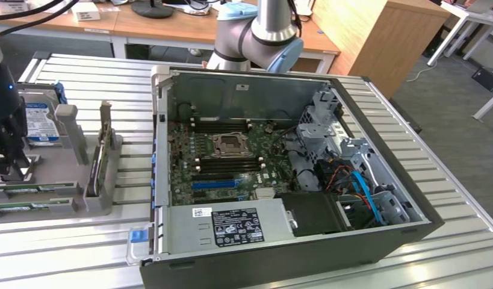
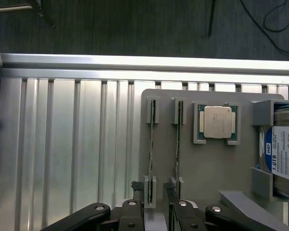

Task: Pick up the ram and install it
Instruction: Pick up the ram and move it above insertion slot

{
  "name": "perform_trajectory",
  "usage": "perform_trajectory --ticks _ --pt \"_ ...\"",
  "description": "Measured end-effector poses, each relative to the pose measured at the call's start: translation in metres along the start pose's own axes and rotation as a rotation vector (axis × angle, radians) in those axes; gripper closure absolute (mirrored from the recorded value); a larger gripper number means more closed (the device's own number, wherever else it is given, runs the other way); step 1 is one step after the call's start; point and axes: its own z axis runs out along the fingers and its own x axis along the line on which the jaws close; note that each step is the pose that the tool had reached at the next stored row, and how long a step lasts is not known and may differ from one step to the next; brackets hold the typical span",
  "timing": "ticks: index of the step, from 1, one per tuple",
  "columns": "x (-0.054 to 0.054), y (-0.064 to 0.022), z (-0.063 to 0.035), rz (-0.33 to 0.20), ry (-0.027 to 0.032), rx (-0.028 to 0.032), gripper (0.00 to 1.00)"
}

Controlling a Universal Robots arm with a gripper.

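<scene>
Exterior view's far left: the pincer (image 1: 7, 173) hangs low over the grey holder tray (image 2: 207, 173) on the slatted surface (image 1: 85, 78), jaws wide and holding nothing. In the wrist view the fingers (image 2: 135, 186) straddle one end of the ram (image 2: 151, 144), apart from it on both sides; I cannot tell if they reach down to its edge. The ram stands on its long edge in slotted end blocks, presumably so its flat faces are free for a squeeze. A second stick (image 2: 177, 144) stands parallel just beside it, then a processor (image 2: 216, 121) in its own pocket and a hard drive (image 2: 284, 154). Toward the exterior view's right, well apart, the computer case (image 1: 310, 265) lies on its side, open, with the motherboard (image 1: 262, 162) face up. The black memory slots (image 1: 230, 159) beside the socket look unfilled, so the install is judged not begun.
</scene>
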Motion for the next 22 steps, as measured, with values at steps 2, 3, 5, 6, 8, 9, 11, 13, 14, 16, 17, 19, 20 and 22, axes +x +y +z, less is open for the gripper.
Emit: perform_trajectory --ticks 2,3,5,6,8,9,11,13,14,16,17,19,20,22 --pt "0.000 0.0000 0.0005 0.000 0.0000 0.0001 0.70" --pt "0.000 -0.0001 0.0016 0.000 0.0000 0.0001 0.70" --pt "0.000 -0.0003 0.0048 0.000 0.0001 -0.0001 0.70" --pt "0.000 -0.0004 0.0067 0.000 0.0000 -0.0001 0.70" --pt "0.000 -0.0006 0.0104 0.000 0.0000 0.0002 0.70" --pt "0.000 -0.0007 0.0121 0.000 0.0001 0.0002 0.70" --pt "0.000 -0.0009 0.0157 0.000 0.0001 0.0005 0.70" --pt "0.000 -0.0011 0.0193 0.000 0.0000 0.0006 0.70" --pt "0.000 -0.0011 0.0207 0.000 0.0000 0.0008 0.70" --pt "0.000 -0.0013 0.0231 0.000 -0.0005 0.0014 0.70" --pt "0.000 -0.0013 0.0241 0.000 -0.0006 0.0015 0.70" --pt "0.000 -0.0013 0.0243 0.000 -0.0005 0.0014 0.70" --pt "0.000 -0.0013 0.0244 0.000 -0.0006 0.0013 0.70" --pt "0.001 -0.0015 0.0246 0.000 -0.0006 0.0015 0.70"
